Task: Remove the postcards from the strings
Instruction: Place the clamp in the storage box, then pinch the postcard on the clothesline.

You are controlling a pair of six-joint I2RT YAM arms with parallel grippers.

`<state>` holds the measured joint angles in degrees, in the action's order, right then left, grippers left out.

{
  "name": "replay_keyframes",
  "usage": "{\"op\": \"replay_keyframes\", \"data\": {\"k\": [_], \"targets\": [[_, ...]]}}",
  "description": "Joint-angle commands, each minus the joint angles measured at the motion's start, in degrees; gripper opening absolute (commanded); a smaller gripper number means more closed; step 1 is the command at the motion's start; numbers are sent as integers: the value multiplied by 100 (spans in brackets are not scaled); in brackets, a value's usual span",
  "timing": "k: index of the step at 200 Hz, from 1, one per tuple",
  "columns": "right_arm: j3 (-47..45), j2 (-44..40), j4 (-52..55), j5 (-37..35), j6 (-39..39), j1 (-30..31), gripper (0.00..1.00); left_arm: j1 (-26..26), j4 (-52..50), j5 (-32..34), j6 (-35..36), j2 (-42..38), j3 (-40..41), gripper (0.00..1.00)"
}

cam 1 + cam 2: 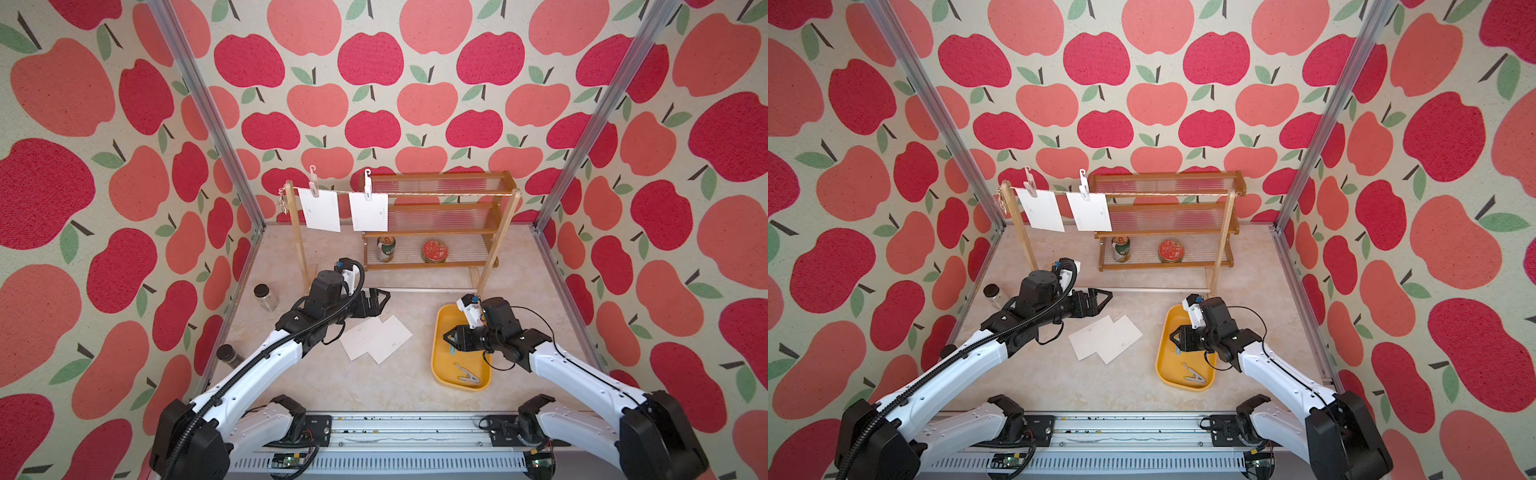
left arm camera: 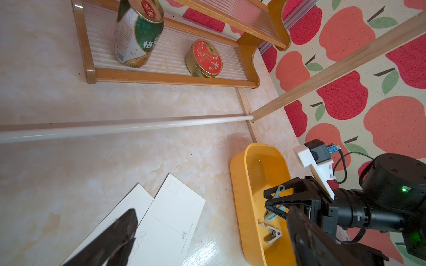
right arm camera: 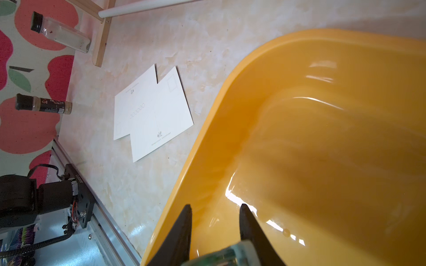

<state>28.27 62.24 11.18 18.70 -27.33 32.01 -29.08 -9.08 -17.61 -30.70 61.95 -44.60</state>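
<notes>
The string point(image 1: 449, 193) runs between the rack's wooden uprights. Two white postcards point(image 1: 320, 210) point(image 1: 369, 212) hang from it at the left end, each under a peg point(image 1: 367, 185). Two more postcards point(image 1: 361, 338) point(image 1: 392, 338) lie overlapped on the table, also seen in the left wrist view point(image 2: 170, 214). My left gripper point(image 1: 384, 305) hovers well above the table, open and holding nothing. My right gripper point(image 1: 448, 340) is low over the yellow tray point(image 1: 436, 365), its jaws narrowly apart with a teal peg point(image 2: 277, 193) between them.
A pale peg point(image 1: 467, 374) lies in the tray. Behind the rack stands a wooden shelf point(image 1: 436, 266) with a can point(image 1: 385, 248) and a red tin point(image 1: 435, 250). Two jars point(image 1: 266, 297) point(image 1: 230, 355) stand at the left wall. The rack's white rod point(image 1: 424, 289) lies along the table.
</notes>
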Motion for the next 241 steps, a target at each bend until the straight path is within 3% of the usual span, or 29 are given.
{"op": "replay_keyframes", "data": {"k": [1,23,51,71,124,137,149,241], "targets": [[-58,107,-203,-201,-106,94,40,231,220,-68,-420,6,-72,99],[-27,192,-123,-309,-63,232,50,573,256,-151,-1073,-23,70,99],[82,104,52,-500,-17,290,64,812,715,-374,-1272,-120,354,100],[276,-79,301,-628,80,297,69,825,1074,-454,-1246,-273,510,94],[1233,-466,960,-781,499,310,78,841,1499,-449,-1202,-267,527,93],[1500,-482,1067,-779,603,342,85,823,1602,-426,-1230,-252,514,94],[1731,-483,1117,-767,697,390,99,816,1724,-423,-1261,-233,498,95],[3346,122,959,114,1193,573,99,495,3273,87,-1316,354,478,99]]}}
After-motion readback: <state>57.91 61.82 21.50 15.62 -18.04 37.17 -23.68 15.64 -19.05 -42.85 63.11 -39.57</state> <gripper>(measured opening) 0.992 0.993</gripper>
